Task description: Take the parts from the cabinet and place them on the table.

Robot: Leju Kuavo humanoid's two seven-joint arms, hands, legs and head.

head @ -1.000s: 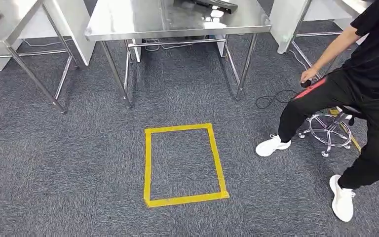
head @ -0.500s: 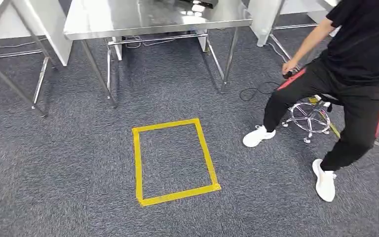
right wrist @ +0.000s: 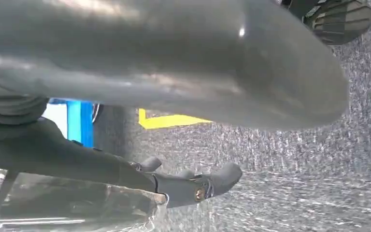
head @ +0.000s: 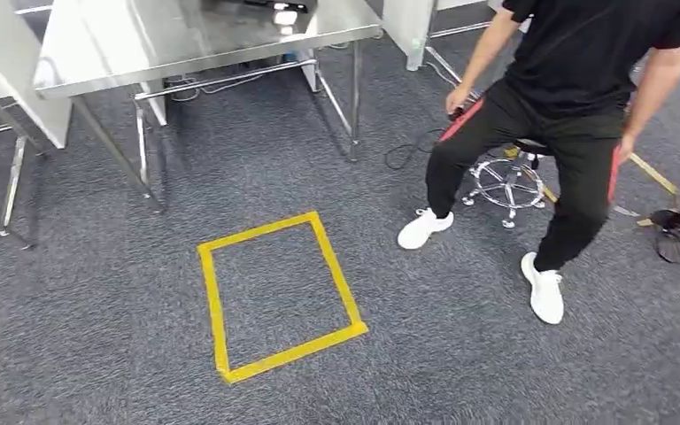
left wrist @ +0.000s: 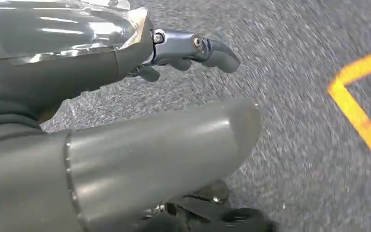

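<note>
Table first: the long stainless-steel table [head: 186, 35] stands beyond the yellow tape rectangle [head: 292, 352] on the grey carpet [head: 80, 336], with something dark and blurry at its far edge. I can't make out any parts on it, and no cabinet either.

The left hand [left wrist: 106, 101] hangs low over the carpet just beside a corner of the rectangle, thick thumb apart from the dark fingers [left wrist: 212, 50]. A sheet of clear shiny plastic [left wrist: 58, 24] lies along those fingers, but I honestly can't tell if it's gripped or what it is. Same story for the right hand [right wrist: 174, 63]: crinkly clear plastic [right wrist: 67, 208] against its fingers [right wrist: 217, 181], grip unclear.

To the right of the rectangle, a person in black clothes and white shoes [head: 575, 71] sits on a chrome-legged stool [head: 505, 181].
</note>
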